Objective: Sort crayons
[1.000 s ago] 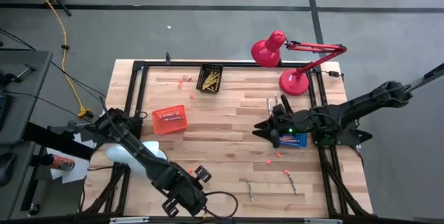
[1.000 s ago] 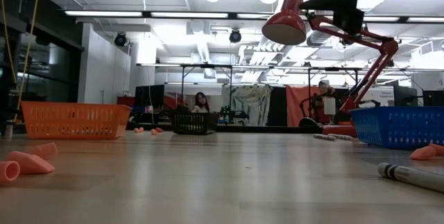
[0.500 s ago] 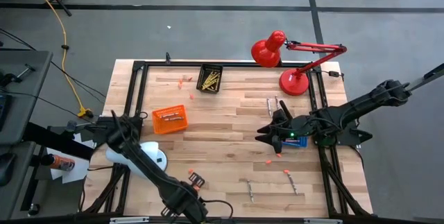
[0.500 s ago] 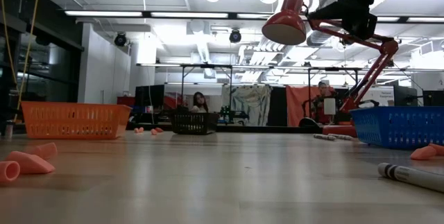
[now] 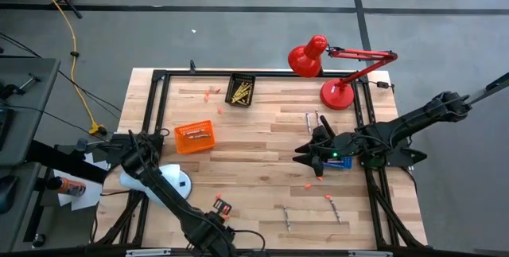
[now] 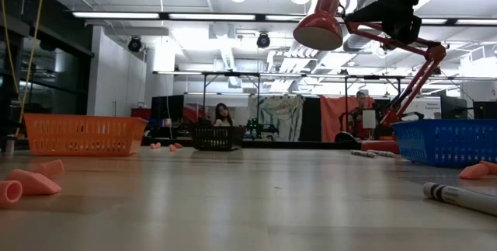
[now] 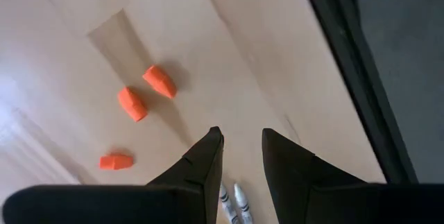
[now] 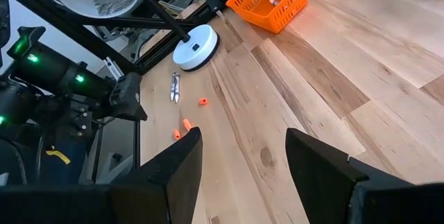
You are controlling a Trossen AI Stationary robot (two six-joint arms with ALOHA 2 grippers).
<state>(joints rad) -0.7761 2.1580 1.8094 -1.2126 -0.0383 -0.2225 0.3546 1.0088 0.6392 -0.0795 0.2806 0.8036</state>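
The left gripper (image 7: 241,148) hangs low at the near left edge of the bench (image 5: 262,138), jaws a little apart and holding nothing, two grey crayons (image 7: 232,200) lying just below them. The right gripper (image 5: 301,153) hovers beside the blue basket (image 6: 444,142), jaws wide apart and empty. Yellow crayons (image 5: 241,91) fill the black basket (image 5: 240,78); the orange basket (image 5: 195,138) holds a few grey ones.

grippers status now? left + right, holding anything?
Left gripper: open, narrow gap, nothing between its fingers; low at the table's near left edge.
Right gripper: open wide, empty; beside the blue basket.
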